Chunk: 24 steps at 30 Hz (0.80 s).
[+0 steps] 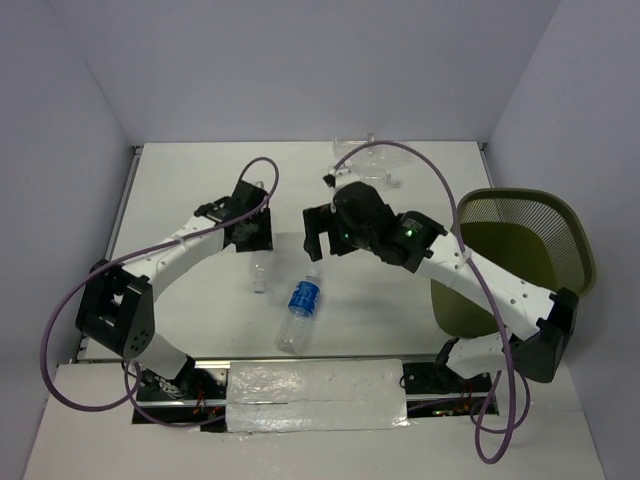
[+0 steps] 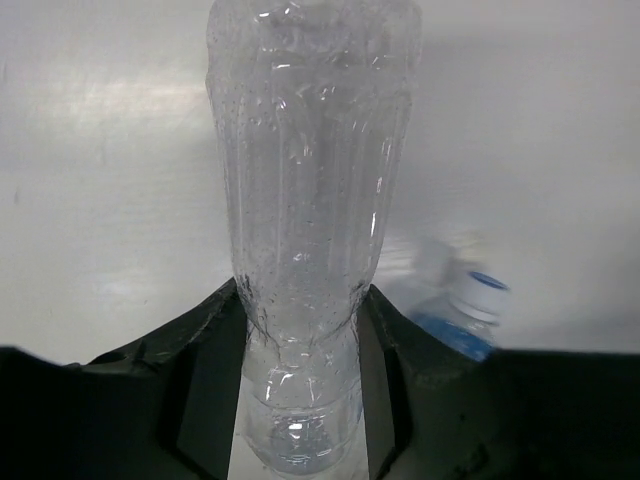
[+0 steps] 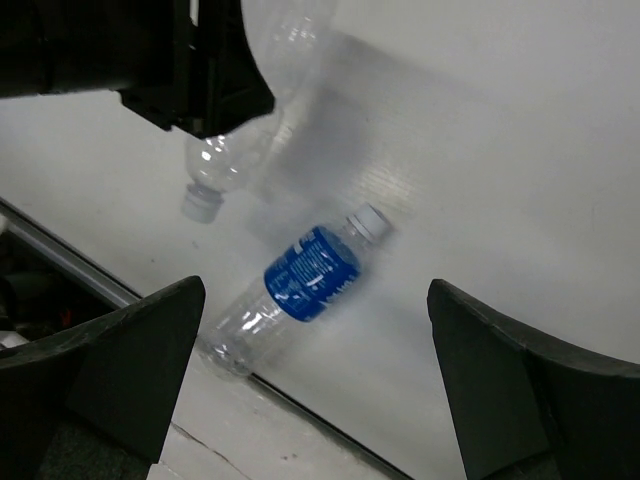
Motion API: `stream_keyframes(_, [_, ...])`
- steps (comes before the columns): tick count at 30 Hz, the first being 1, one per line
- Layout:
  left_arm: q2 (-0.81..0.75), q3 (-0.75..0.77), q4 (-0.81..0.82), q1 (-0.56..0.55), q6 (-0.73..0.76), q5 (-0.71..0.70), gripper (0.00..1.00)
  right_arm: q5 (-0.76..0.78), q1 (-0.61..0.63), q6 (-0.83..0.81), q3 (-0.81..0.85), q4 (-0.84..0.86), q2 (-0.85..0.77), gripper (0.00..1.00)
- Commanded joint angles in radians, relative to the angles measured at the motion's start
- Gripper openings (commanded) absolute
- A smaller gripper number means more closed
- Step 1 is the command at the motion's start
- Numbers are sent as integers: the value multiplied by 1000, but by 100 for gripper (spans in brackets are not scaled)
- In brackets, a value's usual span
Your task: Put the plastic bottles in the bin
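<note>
My left gripper (image 1: 252, 234) is shut on an unlabelled clear bottle (image 1: 259, 272), which hangs cap-down below it. In the left wrist view the bottle (image 2: 310, 180) is pinched at its waist between my fingers (image 2: 205, 345). The blue-labelled bottle (image 1: 303, 305) lies on the table in front of the arms. My right gripper (image 1: 318, 240) is open and empty, hovering above it. In the right wrist view this bottle (image 3: 310, 272) lies between my spread fingers (image 3: 130, 370), below them. The olive-green mesh bin (image 1: 525, 250) stands at the right.
More clear bottles (image 1: 365, 152) lie at the back of the table, partly behind the right arm. White walls close in the table on three sides. A taped strip (image 1: 315, 395) runs along the near edge.
</note>
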Motion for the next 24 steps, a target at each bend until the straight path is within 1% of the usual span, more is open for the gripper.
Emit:
stream_keyframes(1, [-87,174,-51,-2,145,154,24,-33,-41,-32,181,-63,18,100])
stream_keyframes(2, [-93,205,-66,0,175,235,24,-74,-57,-36,207,-86,24,100])
stream_keyframes(3, [-98,267,-94,3,187,277,24,-95,-72,-35,234,-96,30,100])
stream_keyframes(4, [-102,297,-106,6,199,314,24,-115,-104,-27,278,-103,39,100])
stream_keyframes(5, [-103,321,-117,8,205,390,25,-138,-120,-18,296,-117,45,100])
stream_keyframes(6, [-106,363,-126,9,209,426,25,-193,-138,-10,327,-120,49,100])
stream_keyframes(7, [-106,378,-126,9,210,460,25,-220,-170,14,336,-114,52,100])
stream_keyframes(10, [-116,403,-104,11,198,572,25,-292,-213,77,353,-78,44,100])
stream_keyframes(14, [-118,411,-68,11,178,653,24,-309,-261,137,378,-24,52,100])
stream_keyframes(20, [-118,412,-27,11,150,708,24,-355,-278,200,369,34,96,100])
stream_keyframes(24, [-124,403,-13,11,141,724,24,-336,-281,223,378,28,142,100])
